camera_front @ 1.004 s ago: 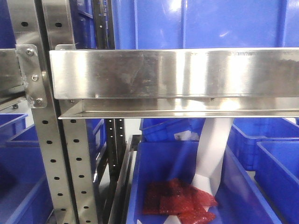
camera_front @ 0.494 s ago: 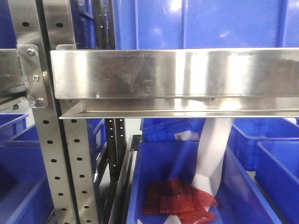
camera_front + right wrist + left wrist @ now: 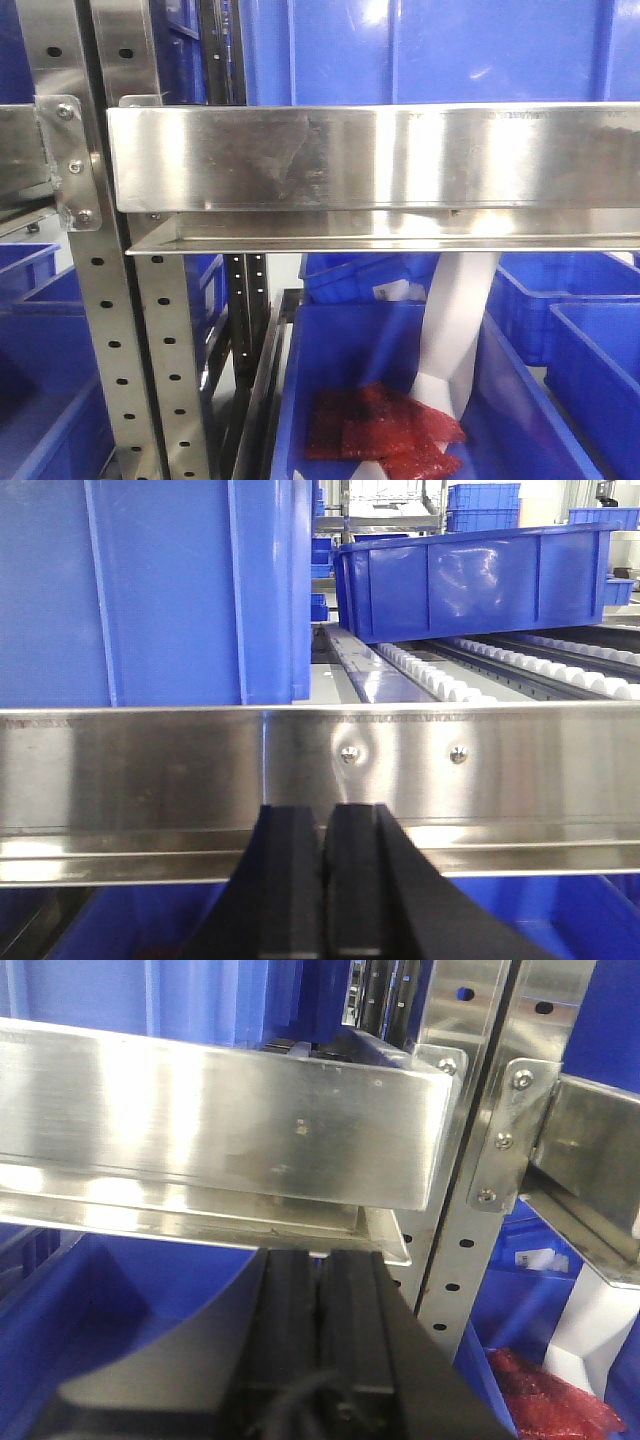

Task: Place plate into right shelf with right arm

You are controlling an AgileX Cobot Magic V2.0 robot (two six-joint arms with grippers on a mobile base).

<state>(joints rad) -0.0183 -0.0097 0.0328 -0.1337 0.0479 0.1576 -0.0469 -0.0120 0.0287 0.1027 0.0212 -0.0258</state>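
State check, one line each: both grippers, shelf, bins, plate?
Left gripper: shut, empty, just below the left shelf's beam.
Right gripper: shut, empty, level with the right shelf beam.
Right shelf: holds a tall blue bin; a second bin sits tilted on the rollers.
Lower bin: open, red packets inside.
Plate: not in any view.

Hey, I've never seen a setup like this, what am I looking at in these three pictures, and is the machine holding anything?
This is a two-armed robot facing steel racking. The front camera shows the right shelf, a shiny steel beam, with blue bins around it and red packets in the bin below. The other two pictures come from cameras on each wrist. Each shows its own black end effector at the bottom: left end effector, right end effector. Both are shut with nothing between the fingers. No plate appears in any view.
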